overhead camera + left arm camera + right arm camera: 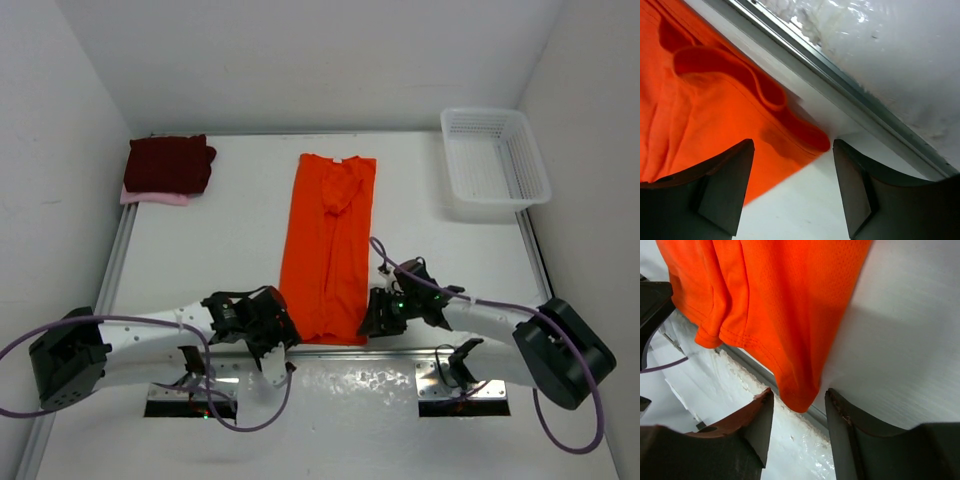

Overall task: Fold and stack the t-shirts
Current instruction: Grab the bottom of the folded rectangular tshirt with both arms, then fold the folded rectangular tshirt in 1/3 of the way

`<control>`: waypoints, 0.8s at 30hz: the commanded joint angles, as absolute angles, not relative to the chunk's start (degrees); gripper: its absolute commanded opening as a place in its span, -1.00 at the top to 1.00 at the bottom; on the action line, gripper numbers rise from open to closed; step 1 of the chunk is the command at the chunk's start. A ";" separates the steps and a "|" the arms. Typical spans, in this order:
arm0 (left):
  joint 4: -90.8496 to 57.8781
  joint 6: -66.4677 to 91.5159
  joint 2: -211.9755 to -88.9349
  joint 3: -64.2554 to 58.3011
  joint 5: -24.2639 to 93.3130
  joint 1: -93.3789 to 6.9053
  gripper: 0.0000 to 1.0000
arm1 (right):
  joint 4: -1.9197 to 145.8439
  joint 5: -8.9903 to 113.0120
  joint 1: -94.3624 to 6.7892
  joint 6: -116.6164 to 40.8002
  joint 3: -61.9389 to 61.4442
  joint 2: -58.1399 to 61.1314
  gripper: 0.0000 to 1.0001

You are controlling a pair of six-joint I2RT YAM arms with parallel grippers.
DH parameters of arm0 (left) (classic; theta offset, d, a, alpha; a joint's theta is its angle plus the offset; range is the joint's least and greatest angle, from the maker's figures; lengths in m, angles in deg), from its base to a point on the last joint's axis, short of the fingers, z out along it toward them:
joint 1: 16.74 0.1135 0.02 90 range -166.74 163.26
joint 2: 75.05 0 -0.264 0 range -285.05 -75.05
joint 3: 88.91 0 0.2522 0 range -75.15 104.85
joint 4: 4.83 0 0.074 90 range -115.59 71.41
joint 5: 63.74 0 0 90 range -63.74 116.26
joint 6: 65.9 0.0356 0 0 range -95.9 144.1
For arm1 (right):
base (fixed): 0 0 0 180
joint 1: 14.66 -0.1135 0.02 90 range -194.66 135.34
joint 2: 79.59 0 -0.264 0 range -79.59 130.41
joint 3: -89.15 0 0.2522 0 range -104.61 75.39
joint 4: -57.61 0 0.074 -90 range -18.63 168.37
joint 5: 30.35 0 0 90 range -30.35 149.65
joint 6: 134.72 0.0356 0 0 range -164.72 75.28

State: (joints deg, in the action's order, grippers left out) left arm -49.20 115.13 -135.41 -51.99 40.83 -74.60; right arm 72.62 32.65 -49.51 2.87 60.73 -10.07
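The orange t-shirt [328, 250] lies folded into a long strip down the middle of the table. At the back left, the maroon t-shirt [168, 163] sits folded on top of the pink t-shirt [155, 198]. My left gripper [283, 335] is at the strip's near left corner. In the left wrist view it [793, 143] is open, with the orange hem [695, 115] just ahead of its fingers. My right gripper [372, 318] is at the near right corner. In the right wrist view it [799, 391] is open, and the orange corner [775, 295] reaches down between the jaws without being pinched.
A white lattice basket [480, 113] stands at the back right. A metal rail [320, 350] runs along the table's near edge, right under the shirt's hem and both grippers. White walls close in the left, right and back.
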 commanded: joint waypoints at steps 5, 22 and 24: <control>-38.11 112.35 -139.73 -54.49 41.64 -75.89 -0.09 | 76.12 35.84 -49.38 2.73 62.03 -5.50 0.21; -40.12 91.54 -140.17 -38.69 44.62 -70.55 1.00 | 77.07 32.14 -44.11 4.85 49.56 -7.34 1.00; -41.08 90.12 -142.62 -33.79 47.87 -64.42 1.00 | 79.00 32.14 -41.40 3.54 45.96 -7.78 1.00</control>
State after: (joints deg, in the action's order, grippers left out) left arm -41.59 96.31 -140.89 -40.38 43.45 -70.91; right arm 76.95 32.19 -44.57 5.25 50.90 -5.87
